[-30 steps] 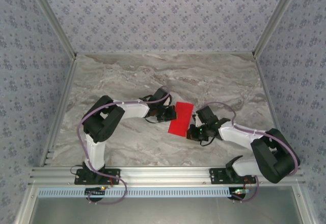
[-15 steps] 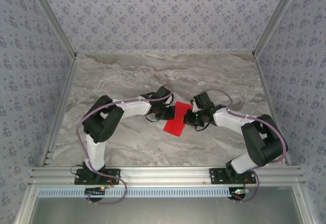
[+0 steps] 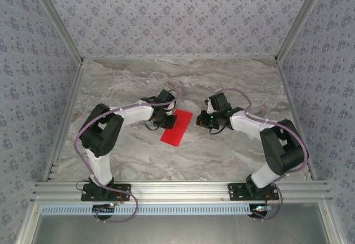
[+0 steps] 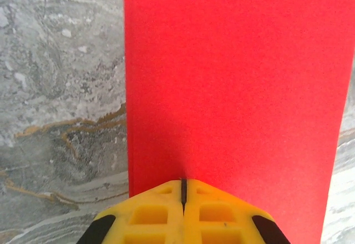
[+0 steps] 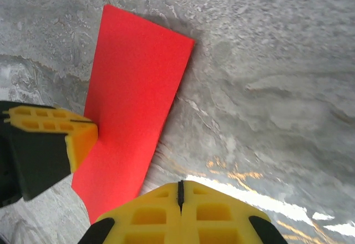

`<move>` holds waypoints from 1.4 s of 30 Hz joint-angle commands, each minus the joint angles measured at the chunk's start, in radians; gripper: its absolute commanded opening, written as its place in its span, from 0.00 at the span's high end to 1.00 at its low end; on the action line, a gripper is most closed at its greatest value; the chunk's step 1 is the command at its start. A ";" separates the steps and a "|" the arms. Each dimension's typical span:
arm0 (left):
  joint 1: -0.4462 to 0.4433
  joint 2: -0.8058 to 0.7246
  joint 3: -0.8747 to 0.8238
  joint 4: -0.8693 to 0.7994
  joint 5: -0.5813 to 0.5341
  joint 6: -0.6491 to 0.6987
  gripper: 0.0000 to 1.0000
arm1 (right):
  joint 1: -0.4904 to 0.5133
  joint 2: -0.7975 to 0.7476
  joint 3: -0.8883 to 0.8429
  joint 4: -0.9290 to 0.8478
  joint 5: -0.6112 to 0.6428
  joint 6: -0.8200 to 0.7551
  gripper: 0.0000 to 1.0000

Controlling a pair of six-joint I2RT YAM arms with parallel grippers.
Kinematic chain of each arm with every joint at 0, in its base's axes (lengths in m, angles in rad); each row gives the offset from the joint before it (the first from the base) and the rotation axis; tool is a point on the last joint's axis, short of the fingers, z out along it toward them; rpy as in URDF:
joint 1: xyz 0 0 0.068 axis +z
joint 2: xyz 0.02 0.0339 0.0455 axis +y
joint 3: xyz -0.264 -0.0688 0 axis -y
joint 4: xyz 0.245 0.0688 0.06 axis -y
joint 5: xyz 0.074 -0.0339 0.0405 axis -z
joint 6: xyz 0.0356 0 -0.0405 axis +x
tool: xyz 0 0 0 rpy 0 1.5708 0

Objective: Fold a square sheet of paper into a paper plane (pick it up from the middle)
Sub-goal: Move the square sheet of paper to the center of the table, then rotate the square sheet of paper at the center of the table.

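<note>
— Looking for the red paper (image 3: 176, 131). Finding it where?
— Seeing it near the middle of the marble table (image 3: 127, 83), folded to a narrow strip and running from 1 o'clock down to 7 o'clock in the top view.
— Checking the left gripper (image 3: 174, 121) next.
— Clamping tight on the strip's long edge at 9 o'clock. In the left wrist view, pressing yellow fingertips (image 4: 166, 191) together, with the red reaching straight out toward 12 o'clock.
— And noting the right gripper (image 3: 199, 120)?
— Hovering at 3 o'clock of the paper, near it but apart. Squeezing closed on nothing, tips over bare marble.
— Confirming from the right wrist view?
— Showing the strip off at 10 o'clock, and the left gripper's yellow finger touching its edge at 9 o'clock.
</note>
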 commanded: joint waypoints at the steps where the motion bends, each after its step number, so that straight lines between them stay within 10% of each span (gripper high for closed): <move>1: 0.008 -0.064 0.035 -0.074 -0.003 0.039 0.96 | 0.022 0.063 0.066 0.003 -0.033 -0.029 1.00; 13: 0.009 -0.274 -0.135 0.068 -0.048 -0.340 0.70 | 0.085 0.279 0.257 0.036 -0.095 -0.031 1.00; 36: -0.161 -0.337 -0.304 0.343 -0.006 -0.589 0.73 | 0.113 0.242 0.187 -0.155 0.276 0.204 1.00; 42: -0.206 -0.284 -0.347 0.483 0.026 -0.691 0.80 | 0.117 0.110 0.055 0.007 0.177 0.244 1.00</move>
